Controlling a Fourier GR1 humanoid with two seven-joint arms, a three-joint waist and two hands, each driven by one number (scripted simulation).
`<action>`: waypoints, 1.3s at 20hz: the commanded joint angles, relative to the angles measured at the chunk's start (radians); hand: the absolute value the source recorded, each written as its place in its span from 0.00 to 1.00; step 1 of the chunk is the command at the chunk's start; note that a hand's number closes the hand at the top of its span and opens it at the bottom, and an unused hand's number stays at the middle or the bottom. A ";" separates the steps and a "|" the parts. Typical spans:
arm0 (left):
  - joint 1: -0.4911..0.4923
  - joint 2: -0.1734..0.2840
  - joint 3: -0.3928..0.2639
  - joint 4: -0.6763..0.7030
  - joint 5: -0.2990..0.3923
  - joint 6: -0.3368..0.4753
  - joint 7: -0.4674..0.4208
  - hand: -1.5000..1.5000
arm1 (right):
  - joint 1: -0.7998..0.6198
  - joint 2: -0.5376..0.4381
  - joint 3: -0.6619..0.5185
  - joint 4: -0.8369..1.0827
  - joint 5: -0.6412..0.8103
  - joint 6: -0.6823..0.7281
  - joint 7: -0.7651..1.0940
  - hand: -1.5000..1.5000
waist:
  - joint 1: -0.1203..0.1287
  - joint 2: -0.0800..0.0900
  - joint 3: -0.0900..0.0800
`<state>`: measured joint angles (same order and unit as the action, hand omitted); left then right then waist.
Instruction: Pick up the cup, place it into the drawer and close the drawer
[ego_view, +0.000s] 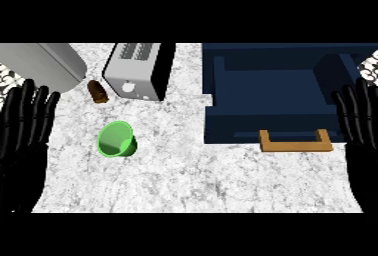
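A green cup (117, 139) stands upright on the marbled counter, left of centre, its mouth facing up. The dark blue drawer (270, 95) stands pulled open at the upper right, with a tan wooden handle (294, 141) on its front. My left hand (23, 125) rests at the view's left edge, fingers straight and pointing up, well left of the cup. At the right edge my right hand (360, 120) is held the same way, beside the drawer's right wall. Neither hand touches anything.
A silver toaster (139, 71) stands behind the cup. A small brown bottle-like object (97, 92) is just left of it. A grey metal body (40, 62) fills the upper left corner. The counter runs on past the bottom of the view.
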<state>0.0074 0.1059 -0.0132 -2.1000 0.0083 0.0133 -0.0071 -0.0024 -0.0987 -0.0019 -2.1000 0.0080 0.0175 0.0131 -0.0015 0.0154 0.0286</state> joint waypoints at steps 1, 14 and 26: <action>-0.048 -0.007 0.018 0.013 -0.085 0.072 0.049 0.00 | -0.043 0.012 -0.005 0.053 -0.015 0.000 -0.010 0.00 | 0.003 -0.014 -0.028; -0.212 -0.106 -0.231 0.321 -0.327 0.928 0.104 0.00 | -0.047 0.017 0.008 0.013 -0.141 0.050 0.116 0.00 | -0.005 -0.015 -0.029; -0.375 -0.106 -0.157 0.515 -0.250 0.984 0.057 0.00 | -0.095 0.015 -0.023 0.091 -0.140 0.072 0.089 0.00 | -0.002 -0.014 -0.029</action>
<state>-0.3094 0.0009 -0.2114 -1.6704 -0.2844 0.9619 0.0881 -0.0623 -0.0773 0.0030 -2.0459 -0.1182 0.0860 0.1018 -0.0038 0.0002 0.0001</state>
